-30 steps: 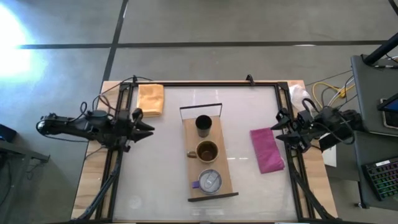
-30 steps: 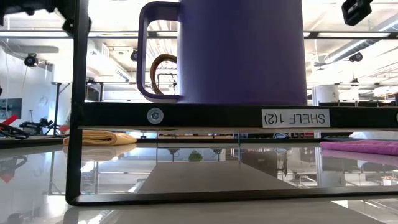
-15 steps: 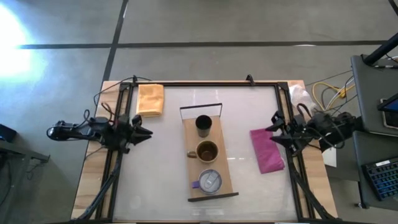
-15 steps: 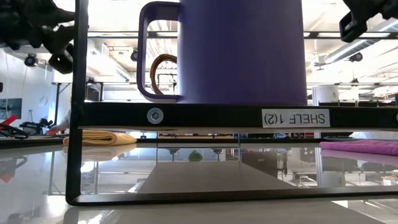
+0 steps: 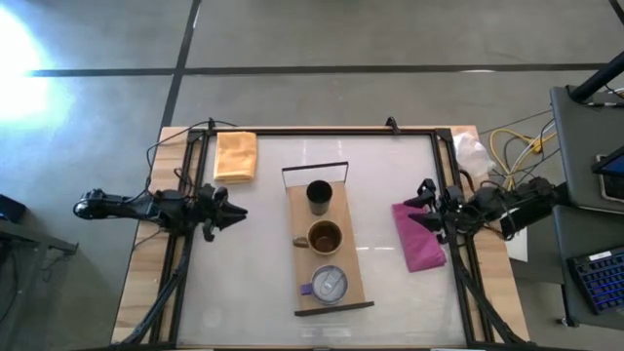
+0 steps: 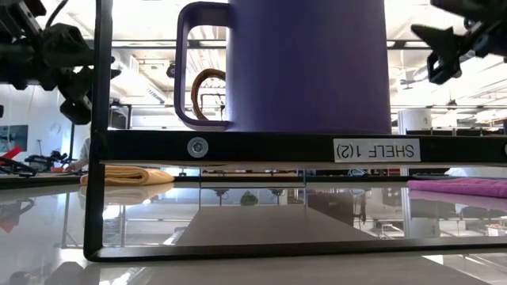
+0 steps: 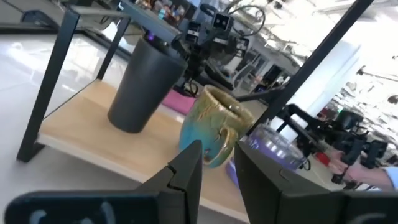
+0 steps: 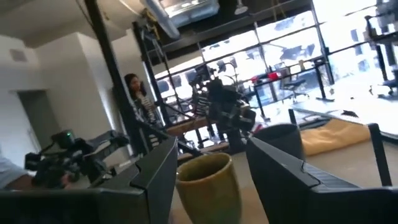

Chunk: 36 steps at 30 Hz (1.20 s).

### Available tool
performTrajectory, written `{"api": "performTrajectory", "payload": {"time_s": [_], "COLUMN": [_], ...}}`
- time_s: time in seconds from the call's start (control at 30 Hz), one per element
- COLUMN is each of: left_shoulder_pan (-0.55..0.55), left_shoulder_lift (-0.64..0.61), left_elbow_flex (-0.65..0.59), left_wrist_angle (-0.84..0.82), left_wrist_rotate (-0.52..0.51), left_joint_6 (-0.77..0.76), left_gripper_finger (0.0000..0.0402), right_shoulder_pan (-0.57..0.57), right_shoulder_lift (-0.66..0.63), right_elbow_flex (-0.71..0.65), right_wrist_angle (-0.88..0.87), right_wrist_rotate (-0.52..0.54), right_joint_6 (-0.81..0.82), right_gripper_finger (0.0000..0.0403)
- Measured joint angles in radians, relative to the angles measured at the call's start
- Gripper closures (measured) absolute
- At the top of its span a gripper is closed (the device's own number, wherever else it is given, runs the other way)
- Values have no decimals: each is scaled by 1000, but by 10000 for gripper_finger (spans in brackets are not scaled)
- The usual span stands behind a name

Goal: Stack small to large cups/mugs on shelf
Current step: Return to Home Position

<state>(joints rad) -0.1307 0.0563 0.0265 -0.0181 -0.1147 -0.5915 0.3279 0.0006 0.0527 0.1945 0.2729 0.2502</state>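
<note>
The light-wood shelf (image 5: 296, 209) stands in the middle of the table. On it stand, in a row from far to near, the black cup (image 5: 319, 194), the brown mug (image 5: 324, 236) and the purple mug. My left gripper (image 5: 234, 212) is open and empty, left of the shelf, pointing at it. Its wrist view shows the black cup (image 7: 144, 84) and the brown mug (image 7: 214, 127). My right gripper (image 5: 414, 213) is open and empty, right of the shelf, above the magenta cloth. Its wrist view shows the brown mug (image 8: 208, 186).
An orange cloth (image 5: 236, 156) lies at the table's far left. A magenta cloth (image 5: 419, 234) lies right of the shelf, under my right gripper. The shelf's dark metal frame (image 6: 99, 134) rises at its ends. A person (image 8: 140, 99) stands in the room beyond.
Both grippers have come down and gone toward the shelf. The left has moved toward the table's right edge, and the right toward its left edge, out over the magenta cloth. The cups and the shelf have stayed where they were.
</note>
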Motion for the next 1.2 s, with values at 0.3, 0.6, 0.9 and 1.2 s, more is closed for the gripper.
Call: {"api": "performTrajectory", "payload": {"time_s": [0.3,0.6,0.9,1.2], "left_shoulder_pan": [0,0,0,0], "left_shoulder_lift": [59,106,140,165], "left_elbow_flex": [0,-1,-1,-1], "left_wrist_angle": [0,2,2,2], "left_wrist_rotate": [1,1,1,2], "left_joint_6": [3,2,0,0], "left_gripper_finger": [321,321,321,321], "right_shoulder_pan": [-1,-1,-1,-1], "right_shoulder_lift": [2,18,34,33], "right_elbow_flex": [-44,-44,-44,-44], "right_wrist_angle": [17,-65,-64,-63], "right_wrist_rotate": [19,17,17,17], "right_joint_6": [5,-119,-120,-120], "right_gripper_finger": [216,216,216,216]}}
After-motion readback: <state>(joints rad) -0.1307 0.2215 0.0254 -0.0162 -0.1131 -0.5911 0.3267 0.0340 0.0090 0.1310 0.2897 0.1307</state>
